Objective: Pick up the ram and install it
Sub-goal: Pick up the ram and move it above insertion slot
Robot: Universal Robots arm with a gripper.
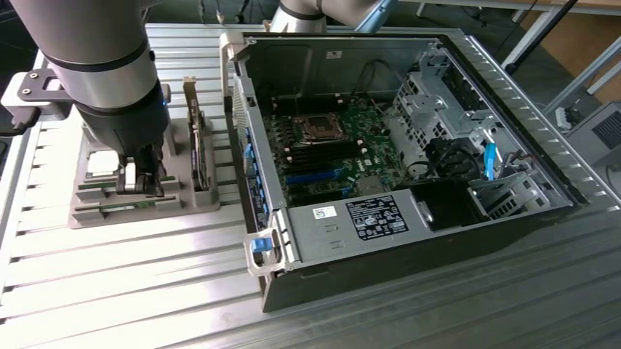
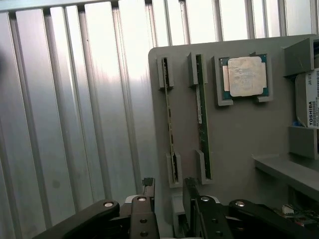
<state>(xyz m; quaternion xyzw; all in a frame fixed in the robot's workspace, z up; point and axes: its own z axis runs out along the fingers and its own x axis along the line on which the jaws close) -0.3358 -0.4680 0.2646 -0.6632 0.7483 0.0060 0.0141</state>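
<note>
Now, closest to the wrist camera, the black two-fingered gripper (image 2: 168, 183) is hanging with its jaws standing apart and clasping nothing. Its fingers (image 2: 148, 185) are flanking the near end of the ram (image 2: 170, 124), a long, thin green circuit-board stick. The ram is sitting on edge in the flat grey plastic holder plate (image 2: 239, 144), with a small grey bracket cradling each end. It seems to be lying in line with the gap between the fingers, though whether either fingertip is touching it or its bracket is hard to tell from this angle. Just beside the ram, an identical green memory stick with a whitish label (image 2: 202, 119) is resting in a parallel pair of brackets. Farther along the plate, a square processor chip with a silvery lid and green rim (image 2: 244, 76) is lying in its own recess, and past that a white-labelled hard drive (image 2: 308, 99) is sitting at the plate's edge. The plate is resting on the ribbed aluminium table (image 2: 75, 124). In the exterior view the arm is reaching down onto the holder at the exterior view's left, with an upright card with a metal bracket (image 1: 201, 156) standing close by. Well to the exterior view's right, the open black computer case (image 1: 339, 58) is lying on its side and exposing a green motherboard (image 1: 330, 145).
</note>
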